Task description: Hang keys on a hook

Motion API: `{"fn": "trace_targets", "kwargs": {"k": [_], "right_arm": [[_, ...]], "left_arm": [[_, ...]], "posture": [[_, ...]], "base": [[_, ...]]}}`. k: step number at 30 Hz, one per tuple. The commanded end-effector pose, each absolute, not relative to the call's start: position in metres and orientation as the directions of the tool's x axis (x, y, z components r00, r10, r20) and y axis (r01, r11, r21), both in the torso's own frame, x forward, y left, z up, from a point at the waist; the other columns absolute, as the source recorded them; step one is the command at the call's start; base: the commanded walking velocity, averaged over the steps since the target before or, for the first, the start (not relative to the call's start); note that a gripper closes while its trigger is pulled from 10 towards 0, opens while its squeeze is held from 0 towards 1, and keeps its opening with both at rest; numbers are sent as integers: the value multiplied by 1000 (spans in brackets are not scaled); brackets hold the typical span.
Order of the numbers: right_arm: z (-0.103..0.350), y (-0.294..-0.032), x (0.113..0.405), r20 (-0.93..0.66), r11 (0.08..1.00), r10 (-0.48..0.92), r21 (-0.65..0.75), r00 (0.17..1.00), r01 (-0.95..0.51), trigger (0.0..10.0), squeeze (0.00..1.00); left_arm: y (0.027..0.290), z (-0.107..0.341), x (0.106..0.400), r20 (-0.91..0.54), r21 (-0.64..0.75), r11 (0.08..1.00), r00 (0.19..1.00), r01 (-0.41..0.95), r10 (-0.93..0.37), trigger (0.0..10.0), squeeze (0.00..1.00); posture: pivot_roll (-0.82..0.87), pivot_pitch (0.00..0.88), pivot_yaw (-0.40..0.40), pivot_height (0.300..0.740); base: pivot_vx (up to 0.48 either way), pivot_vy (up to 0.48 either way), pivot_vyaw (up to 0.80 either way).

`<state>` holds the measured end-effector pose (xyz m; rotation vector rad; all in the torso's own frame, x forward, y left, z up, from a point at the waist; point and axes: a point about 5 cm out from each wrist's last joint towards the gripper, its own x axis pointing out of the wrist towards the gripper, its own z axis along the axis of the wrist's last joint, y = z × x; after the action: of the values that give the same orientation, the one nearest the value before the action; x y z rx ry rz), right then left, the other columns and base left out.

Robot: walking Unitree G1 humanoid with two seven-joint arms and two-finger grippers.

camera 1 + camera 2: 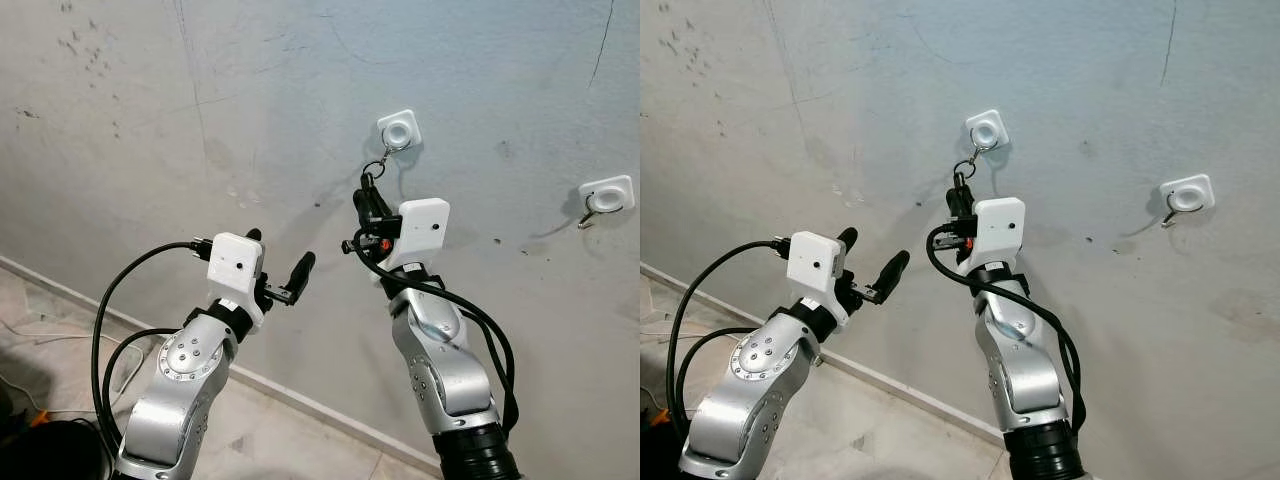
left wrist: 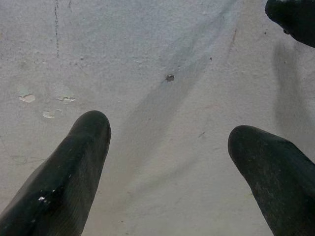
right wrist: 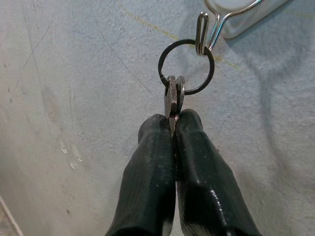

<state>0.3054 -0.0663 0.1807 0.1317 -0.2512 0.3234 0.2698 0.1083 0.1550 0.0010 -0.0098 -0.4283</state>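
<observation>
My right tool [image 3: 173, 125] pinching keys [image 3: 173, 96], key ring [image 3: 186, 67] already over wall hook [image 3: 206, 32]. Left tool [image 2: 167, 167] spread wide, near wall [image 1: 150, 120].

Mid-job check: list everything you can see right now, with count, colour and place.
Hooks: two, white pads with wire hooks, on the wall; the second farther right.
Key ring: one, dark metal, looped on the nearer hook's wire.
Keys: metal, hanging from the ring, pinched by the right gripper.
Wall: grey, scuffed, cracked.
Floor: pale tiles.
Cables: black, along both arms.
Left gripper: black fingers open, near the wall.
Right gripper: black fingers shut on the keys, below the hook.
</observation>
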Motion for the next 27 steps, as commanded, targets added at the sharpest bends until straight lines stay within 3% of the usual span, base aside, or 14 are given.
{"fn": "trace_targets", "kwargs": {"k": [1, 16, 27], "right_arm": [[177, -62, 306, 246, 938, 307, 87, 919, -336, 10000, 1000], [173, -70, 305, 245, 948, 283, 75, 927, -309, 10000, 1000], [171, -98, 297, 255, 972, 216, 37, 943, -233, 10000, 1000]], "left_arm": [[106, 159, 269, 20, 6, 904, 904, 427, -427, 10000, 0], [105, 158, 269, 19, 5, 903, 903, 429, -429, 10000, 0], [105, 159, 273, 26, 7, 902, 901, 433, -433, 10000, 0]], "posture": [[185, 34, -64, 740], [179, 35, -62, 740], [164, 20, -55, 740]], "base": [[0, 0, 0], [0, 0, 0], [0, 0, 0]]}}
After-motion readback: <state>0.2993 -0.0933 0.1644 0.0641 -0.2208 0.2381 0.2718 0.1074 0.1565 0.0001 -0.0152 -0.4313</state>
